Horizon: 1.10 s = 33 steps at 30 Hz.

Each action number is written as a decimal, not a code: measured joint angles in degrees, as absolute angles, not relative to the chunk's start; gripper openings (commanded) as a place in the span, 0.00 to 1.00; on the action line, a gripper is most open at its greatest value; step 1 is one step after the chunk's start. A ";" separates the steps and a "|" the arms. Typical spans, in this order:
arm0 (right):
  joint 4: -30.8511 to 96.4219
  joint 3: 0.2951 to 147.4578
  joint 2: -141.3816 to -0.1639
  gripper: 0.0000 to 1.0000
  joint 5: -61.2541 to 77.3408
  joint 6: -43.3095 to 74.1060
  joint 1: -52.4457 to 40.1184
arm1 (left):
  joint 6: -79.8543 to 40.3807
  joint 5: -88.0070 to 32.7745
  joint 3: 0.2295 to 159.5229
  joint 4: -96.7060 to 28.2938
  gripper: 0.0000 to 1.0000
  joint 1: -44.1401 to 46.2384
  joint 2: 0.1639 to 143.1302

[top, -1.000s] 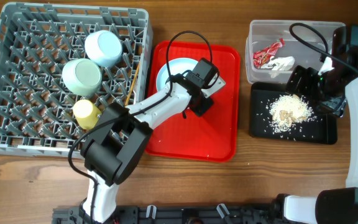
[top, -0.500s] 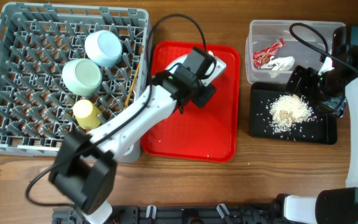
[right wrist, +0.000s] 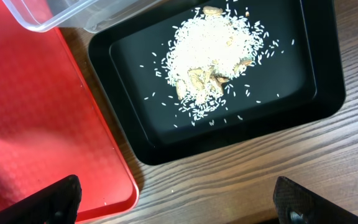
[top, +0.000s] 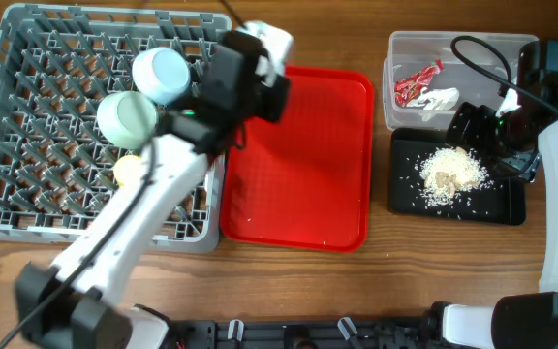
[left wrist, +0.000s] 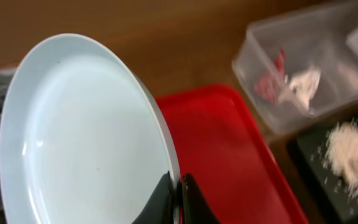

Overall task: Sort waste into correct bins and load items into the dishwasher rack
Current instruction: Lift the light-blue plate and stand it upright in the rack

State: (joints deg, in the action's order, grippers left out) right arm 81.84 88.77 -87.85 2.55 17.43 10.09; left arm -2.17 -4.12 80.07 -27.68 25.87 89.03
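Note:
My left gripper (left wrist: 176, 186) is shut on the rim of the white plate (left wrist: 79, 124) and holds it on edge, in the air. In the overhead view the plate (top: 268, 41) is over the right wall of the grey dishwasher rack (top: 27, 194). The rack holds the light blue bowl (top: 160, 73), the pale green bowl (top: 127, 118) and the yellow cup (top: 124, 171), which is partly hidden by my arm. My right gripper (right wrist: 179, 205) is open and empty beside the black tray (right wrist: 316, 93) of rice scraps (right wrist: 207, 53). The fork and chopsticks are hidden.
The red serving tray (top: 303, 165) lies bare between the rack and the bins. The clear tub (top: 400, 48) behind the black tray (top: 405, 199) holds the red-and-white wrapper (top: 418, 82) and the white napkin (top: 441, 98). Loose rice grains dot the black tray.
My left gripper has lifted the plate off the red tray and carried it up and left to the rack's right edge. The right arm has not moved.

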 measured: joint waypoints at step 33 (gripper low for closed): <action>81.80 88.77 -87.85 1.00 2.55 17.43 10.09 | -20.58 -46.92 80.07 -21.78 0.04 0.84 98.06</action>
State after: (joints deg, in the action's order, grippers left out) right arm 81.80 88.77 -87.85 2.55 17.43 10.09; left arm -20.58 -46.92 80.07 -21.78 0.84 98.06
